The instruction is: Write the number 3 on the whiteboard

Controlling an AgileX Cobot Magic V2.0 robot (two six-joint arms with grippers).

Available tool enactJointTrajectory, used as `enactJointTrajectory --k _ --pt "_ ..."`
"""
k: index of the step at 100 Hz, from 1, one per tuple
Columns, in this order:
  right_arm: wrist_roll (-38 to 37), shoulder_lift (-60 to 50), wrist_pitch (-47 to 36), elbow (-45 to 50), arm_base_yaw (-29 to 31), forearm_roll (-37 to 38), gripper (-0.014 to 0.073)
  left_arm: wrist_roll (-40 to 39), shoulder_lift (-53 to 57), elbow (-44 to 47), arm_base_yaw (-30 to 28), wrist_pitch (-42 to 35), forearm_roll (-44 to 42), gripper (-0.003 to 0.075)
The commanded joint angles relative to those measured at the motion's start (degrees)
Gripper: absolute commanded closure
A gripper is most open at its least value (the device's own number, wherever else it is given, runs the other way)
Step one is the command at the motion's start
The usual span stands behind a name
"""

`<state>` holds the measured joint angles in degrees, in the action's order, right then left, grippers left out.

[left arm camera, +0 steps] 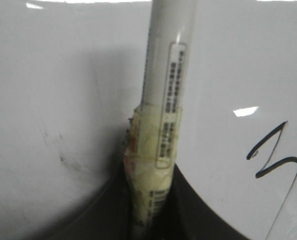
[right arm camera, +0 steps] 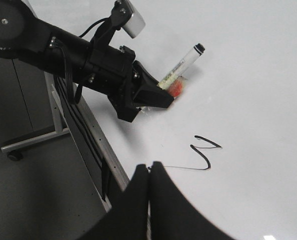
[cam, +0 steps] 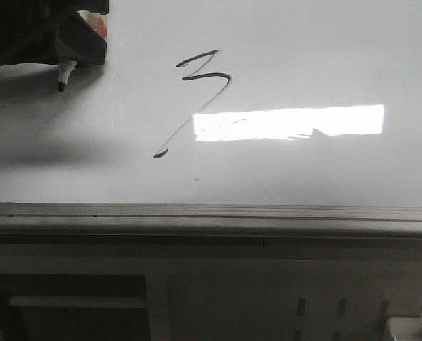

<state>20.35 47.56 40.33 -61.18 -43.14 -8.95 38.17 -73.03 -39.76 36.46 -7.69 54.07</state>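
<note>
The whiteboard (cam: pixel 303 57) fills most of the front view. On it is the number 3 (cam: pixel 208 74), a thin black zigzag whose faint tail slants down to a small hook (cam: pixel 160 153). My left gripper (cam: pixel 83 39), at the top left, is shut on a white marker (cam: pixel 65 72) wrapped in yellowish tape. The marker's black tip points down, well to the left of the 3. The left wrist view shows the marker (left arm camera: pixel 163 100) between the jaws, with the 3 (left arm camera: pixel 276 162) beside it. My right gripper (right arm camera: pixel 149 167) is shut and empty near the board's rail, close to the tail's end.
A bright rectangular glare (cam: pixel 289 122) lies on the board just right of the tail. A grey metal rail (cam: pixel 211 213) runs along the board's near edge. The left arm (right arm camera: pixel 63 45) reaches over the board. A wheeled stand leg (right arm camera: pixel 33 140) is on the floor.
</note>
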Motion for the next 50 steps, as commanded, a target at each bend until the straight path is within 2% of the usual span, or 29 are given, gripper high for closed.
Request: enactJointTrajectory --k 1,38,50 --pt "-0.4 -0.4 -4.6 -1.4 0.3 0.3 0.0655 -0.5 -1.5 -1.0 -0.2 -3.6 1.3 0.0741" --pt "-0.4 -0.4 -4.6 -0.9 0.3 0.3 0.0655 -0.5 -1.6 -1.0 -0.2 -4.1 2.0 0.0736" --pt "-0.4 -0.4 -4.6 -0.9 0.3 0.3 0.0655 -0.5 -1.6 -1.0 -0.2 -4.1 3.3 0.0667"
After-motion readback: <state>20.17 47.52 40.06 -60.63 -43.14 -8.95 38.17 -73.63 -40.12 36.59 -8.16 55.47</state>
